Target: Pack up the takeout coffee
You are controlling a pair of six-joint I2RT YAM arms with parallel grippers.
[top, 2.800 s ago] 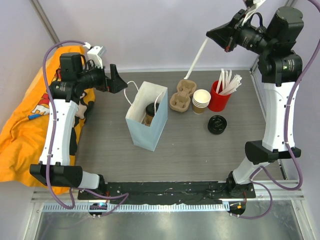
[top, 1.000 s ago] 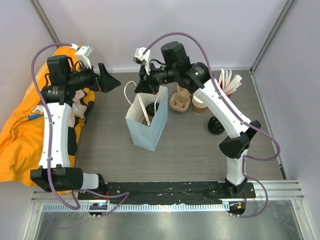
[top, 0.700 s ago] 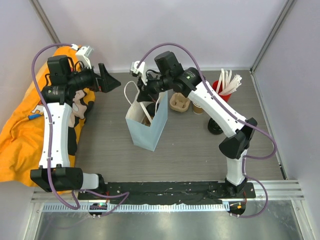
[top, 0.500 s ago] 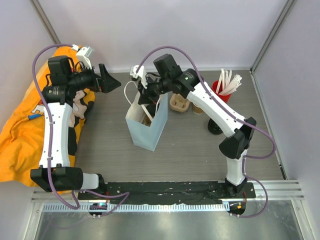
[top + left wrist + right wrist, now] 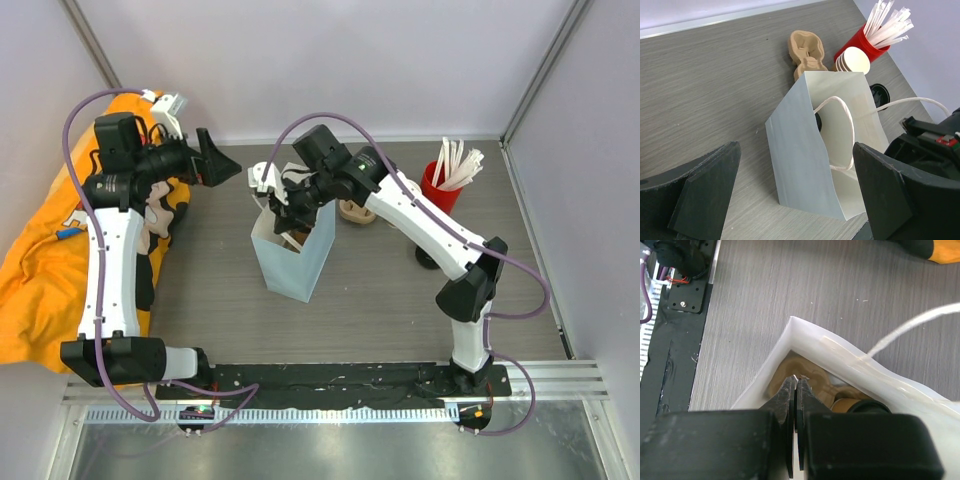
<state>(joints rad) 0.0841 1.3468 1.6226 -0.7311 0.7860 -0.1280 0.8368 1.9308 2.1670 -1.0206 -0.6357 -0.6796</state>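
R fingers (image 5: 791,392) shut nr coffee (image 5: 867,406), in bag (image 5: 805,342).

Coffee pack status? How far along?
Done: the lidded cup sits inside the white bag. In hand: the right gripper, shut, points into the bag mouth; it pinches a straw. The left gripper is open, empty, clear of the bag. Left: letting go of the straw in the bag, then withdrawing the right arm.

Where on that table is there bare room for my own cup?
Widest: the bare table between the white bag and the arm bases. Also between bag and orange cloth. Crowded: back right, where cup carrier, red straw cup and black lids cluster; the right gripper sits at the bag's mouth.
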